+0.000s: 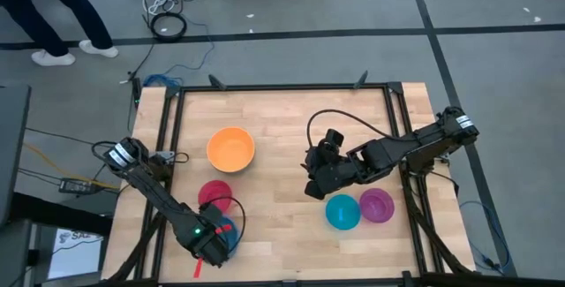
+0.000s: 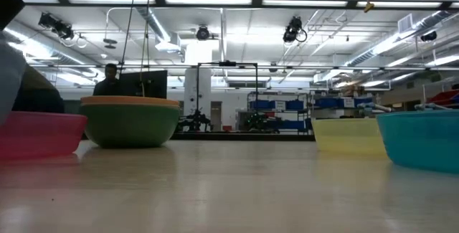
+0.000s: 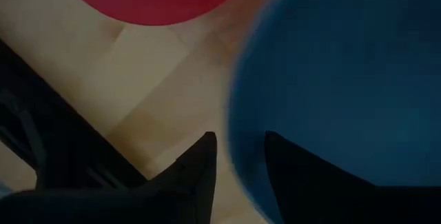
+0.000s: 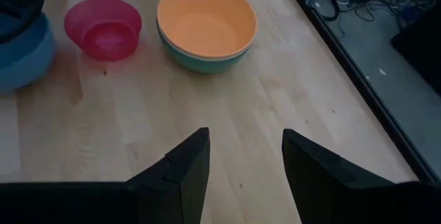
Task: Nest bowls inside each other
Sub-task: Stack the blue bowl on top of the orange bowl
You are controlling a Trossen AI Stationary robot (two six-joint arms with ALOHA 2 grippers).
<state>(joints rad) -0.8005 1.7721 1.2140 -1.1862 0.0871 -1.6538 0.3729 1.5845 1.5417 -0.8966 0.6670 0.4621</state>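
Observation:
My left gripper (image 3: pixel 238 165) is open and points down at the near left of the table (image 1: pixel 282 110). The rim (image 3: pixel 234 114) of a blue bowl (image 3: pixel 344 79) passes between its two fingers, and I cannot tell whether they touch it. A red bowl (image 1: pixel 214 194) sits just beyond it. An orange bowl (image 1: pixel 231 148) sits inside a green bowl (image 2: pixel 129 129) farther back. My right gripper (image 4: pixel 244 158) hangs open above bare wood at mid table. Near it stand a teal bowl (image 1: pixel 342 212), a purple bowl (image 1: pixel 377 205) and a yellow bowl (image 2: pixel 349 134).
A black frame (image 1: pixel 282 86) runs around the wooden table. Cables (image 1: pixel 168 26) lie on the floor beyond the far edge, where a person's legs (image 1: pixel 62 22) show. Bare wood (image 1: pixel 282 243) lies between the two groups of bowls.

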